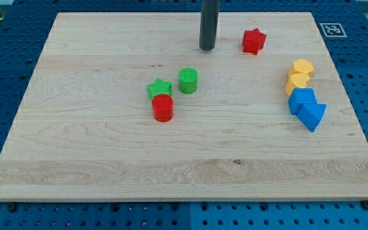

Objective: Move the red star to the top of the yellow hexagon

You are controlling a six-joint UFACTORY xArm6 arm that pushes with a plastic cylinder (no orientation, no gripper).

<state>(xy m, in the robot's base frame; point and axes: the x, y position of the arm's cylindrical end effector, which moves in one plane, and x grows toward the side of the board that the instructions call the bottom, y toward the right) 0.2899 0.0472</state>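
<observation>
The red star (253, 41) lies near the view's top, right of centre. The yellow hexagon (303, 68) sits at the view's right, below and right of the star, with a second yellow block (296, 83) touching it from below. My tip (207, 47) is on the board left of the red star, a short gap away and not touching it. The rod rises from the tip out of the view's top.
Two blue blocks (302, 99) (313, 115) lie just below the yellow ones. A green star (159, 88), a green cylinder (188, 80) and a red cylinder (163, 107) cluster left of centre. The wooden board (75, 160) rests on a blue pegboard.
</observation>
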